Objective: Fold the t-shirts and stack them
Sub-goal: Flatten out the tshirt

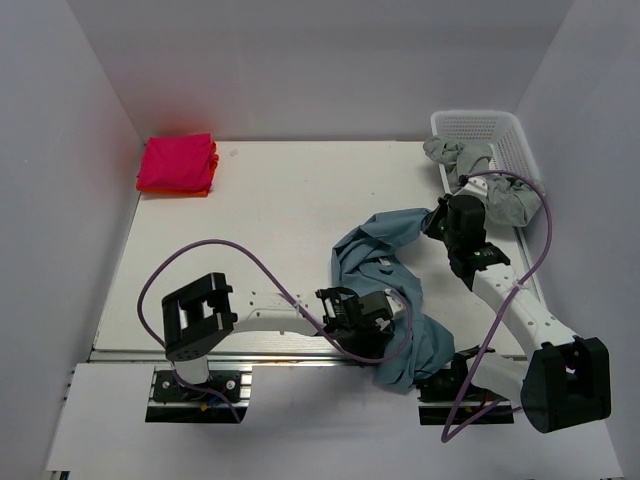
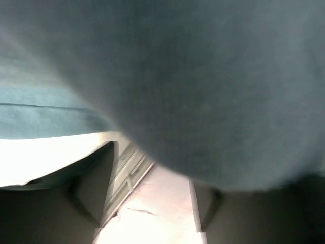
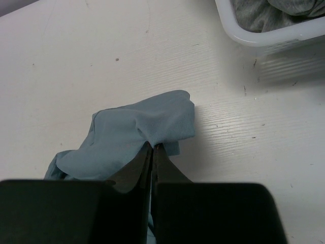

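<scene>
likely risking a twisted, bunched fold by tugging the crumpled teal t-shirt (image 1: 400,235) from one corner only. pinching that corner tight in the right jaws, near the basket (image 1: 480,118); trailing across the surface (image 1: 270,200) toward the near edge. draping over the left jaws, standing apart, gripping nothing visibly.

The white table (image 1: 280,200) bears a folded pink t-shirt (image 1: 177,165) far left, a rumpled teal-blue t-shirt (image 1: 375,245) right of centre, and a white lattice basket (image 1: 478,124) far right.
</scene>
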`<action>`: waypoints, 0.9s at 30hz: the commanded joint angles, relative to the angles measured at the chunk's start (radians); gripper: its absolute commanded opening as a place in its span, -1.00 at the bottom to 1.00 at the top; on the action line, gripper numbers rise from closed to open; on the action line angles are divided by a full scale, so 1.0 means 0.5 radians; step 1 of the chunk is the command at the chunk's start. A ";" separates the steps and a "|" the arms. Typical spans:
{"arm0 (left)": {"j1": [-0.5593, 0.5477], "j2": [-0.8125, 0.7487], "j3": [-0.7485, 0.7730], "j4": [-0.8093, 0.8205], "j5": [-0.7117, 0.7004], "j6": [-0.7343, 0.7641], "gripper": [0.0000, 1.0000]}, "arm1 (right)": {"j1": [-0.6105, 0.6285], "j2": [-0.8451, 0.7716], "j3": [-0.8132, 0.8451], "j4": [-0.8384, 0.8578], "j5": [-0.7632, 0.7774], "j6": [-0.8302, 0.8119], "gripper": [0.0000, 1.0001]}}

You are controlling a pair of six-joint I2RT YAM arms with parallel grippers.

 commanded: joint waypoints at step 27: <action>0.063 -0.948 0.331 -1.276 -2.454 -1.026 -1.00 | -0.028 -0.381 0.538 0.068 0.343 -0.213 -1.00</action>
